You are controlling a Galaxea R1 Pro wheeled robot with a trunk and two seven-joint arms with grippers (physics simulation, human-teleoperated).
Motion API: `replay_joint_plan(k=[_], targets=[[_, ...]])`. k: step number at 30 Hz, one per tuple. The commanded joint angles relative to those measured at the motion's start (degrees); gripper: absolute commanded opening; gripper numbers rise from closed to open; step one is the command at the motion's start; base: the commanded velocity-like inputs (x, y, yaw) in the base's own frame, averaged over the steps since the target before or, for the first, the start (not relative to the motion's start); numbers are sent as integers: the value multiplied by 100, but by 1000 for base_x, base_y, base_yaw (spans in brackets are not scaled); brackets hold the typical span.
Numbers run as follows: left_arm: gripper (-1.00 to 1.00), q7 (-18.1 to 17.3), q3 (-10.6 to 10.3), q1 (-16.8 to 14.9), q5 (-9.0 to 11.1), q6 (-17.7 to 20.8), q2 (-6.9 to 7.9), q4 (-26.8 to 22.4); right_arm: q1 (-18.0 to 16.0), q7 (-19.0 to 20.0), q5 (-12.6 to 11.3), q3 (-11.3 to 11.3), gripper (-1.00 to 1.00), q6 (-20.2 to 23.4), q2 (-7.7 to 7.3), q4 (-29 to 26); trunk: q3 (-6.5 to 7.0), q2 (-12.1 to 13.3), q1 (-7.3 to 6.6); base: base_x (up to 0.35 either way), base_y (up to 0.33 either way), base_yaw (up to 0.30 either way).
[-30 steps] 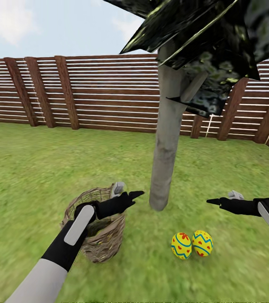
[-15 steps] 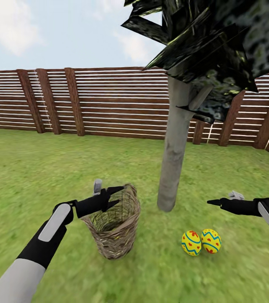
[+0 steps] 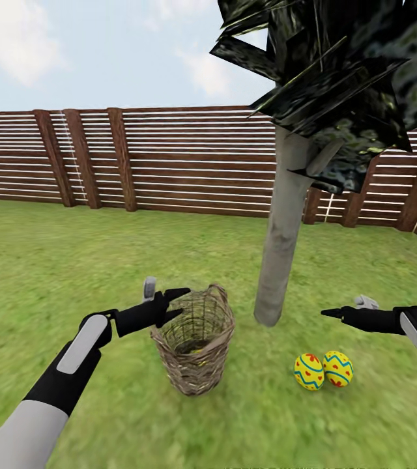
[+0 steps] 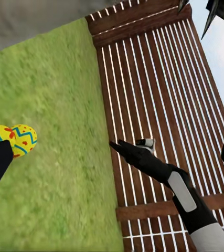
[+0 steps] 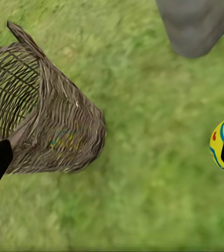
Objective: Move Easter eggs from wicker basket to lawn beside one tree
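Wicker basket (image 3: 195,348) is seen upright on the lawn (image 3: 52,260), a little apart from the pale trunk of the tree (image 3: 283,234). A patch of yellow, with a faint blue mark, is glimpsed through the weave low inside (image 5: 64,139); it is the third egg. Two Easter eggs (image 3: 323,370) are laid touching on the grass near the trunk base, on the side away from the basket. Left gripper (image 3: 169,303) is held at the basket rim, fingers wide open, nothing held. Right gripper (image 3: 339,311) is poised above the grass over the eggs, empty; how far its fingers are parted cannot be told. Slatted wooden fence (image 3: 169,163) is noted behind.
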Motion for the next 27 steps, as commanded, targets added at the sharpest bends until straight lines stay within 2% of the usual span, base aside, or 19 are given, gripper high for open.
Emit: replay_joint_plan(k=[1, 8, 27], targets=[[100, -47, -9, -4, -32, 2, 30, -7, -4, 15, 12, -37, 100, 46, 3, -1, -6, -2, -1, -12, 32, 0], [100, -73, -16, 4, -2, -12, 99, 47, -4, 18, 12, -37, 100, 46, 3, 0, -6, -2, -1, 23, 57, 0], [100, -78, -5, 5, -18, -5, 109, 66, -4, 17, 12, -37, 100, 46, 3, -8, -6, -2, -1, 145, 283, 0]])
